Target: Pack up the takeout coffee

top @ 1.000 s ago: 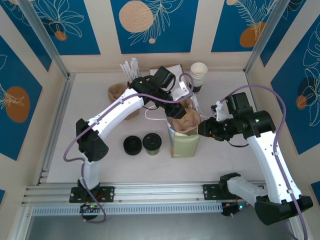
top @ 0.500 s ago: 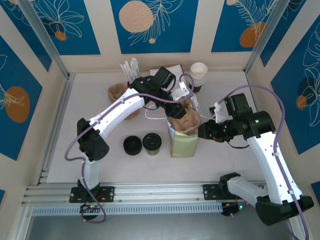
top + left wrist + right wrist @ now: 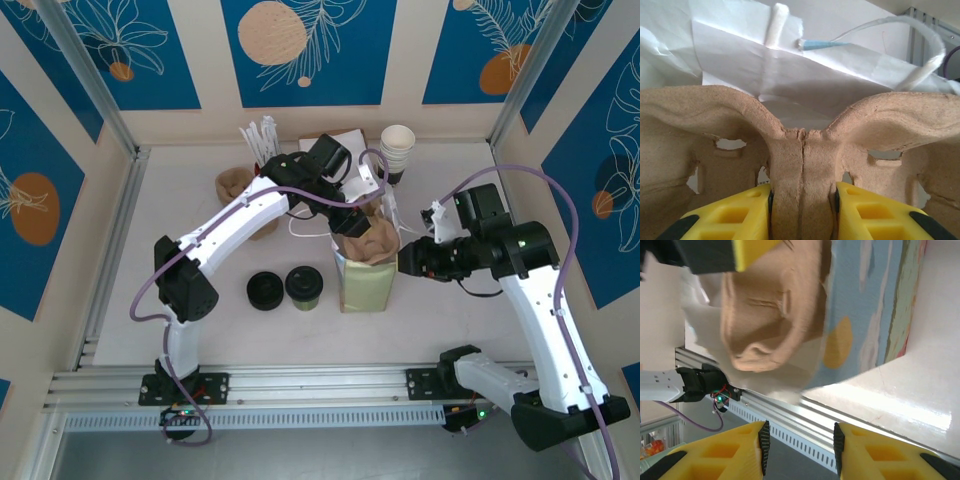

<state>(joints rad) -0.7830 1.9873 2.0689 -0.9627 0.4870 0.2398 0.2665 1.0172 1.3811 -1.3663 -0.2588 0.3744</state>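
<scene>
Starting with the desk (image 3: 300,340), you have the olive paper bag (image 3: 368,285) standing upright near its middle, its mouth open. The pulp cup carrier (image 3: 372,240) sits at that mouth, and your left gripper (image 3: 352,222) reaches it from 11 o'clock. The left wrist view shows its jaws clamped tight on the carrier's centre post. Your right gripper (image 3: 408,260) hangs just beside the bag's rim at 3 o'clock, jaws part open with nothing between them. The takeout coffee (image 3: 303,284) stands on the desk at the bag's 9 o'clock, lid on, near the bag but apart from it. A flat black disc (image 3: 266,292) lies just beside the cup, at its 9 o'clock.
</scene>
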